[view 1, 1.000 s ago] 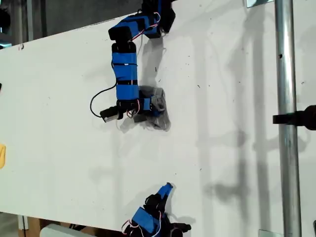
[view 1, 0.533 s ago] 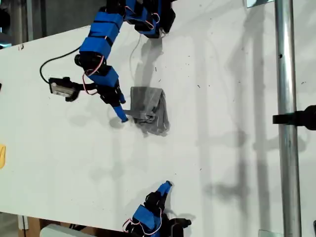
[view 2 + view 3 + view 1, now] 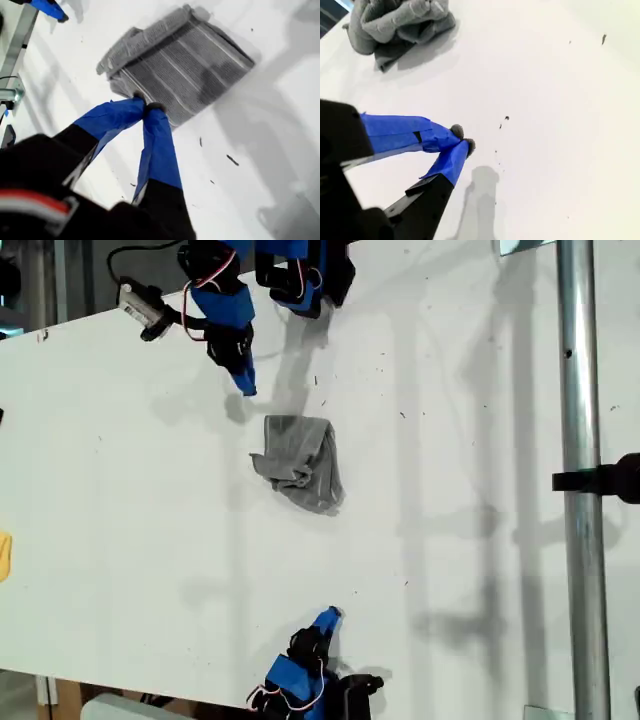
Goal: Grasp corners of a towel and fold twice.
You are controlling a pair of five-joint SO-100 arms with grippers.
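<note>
The towel (image 3: 300, 468) lies as a small folded, partly bunched grey bundle on the white table (image 3: 120, 500), near the middle of the exterior view. The first wrist view shows its pale stripes and a rumpled edge (image 3: 180, 70). My first gripper (image 3: 247, 388) (image 3: 146, 106) hangs shut and empty just short of the towel, toward the exterior view's top. My second gripper (image 3: 333, 614) (image 3: 463, 139) is shut over bare table near the exterior view's bottom edge, well away from the towel (image 3: 395, 22). Some corners of the towel can be made out.
A metal pole (image 3: 580, 480) with a black clamp (image 3: 610, 478) runs down the exterior view's right side. A yellow object (image 3: 4, 555) sits at that view's left edge. The table's edge slants across the exterior view's top left.
My first gripper was down on the towel, then let it go and swung up and away toward the exterior view's top. The towel stays bunched in place. My second arm barely moved.
</note>
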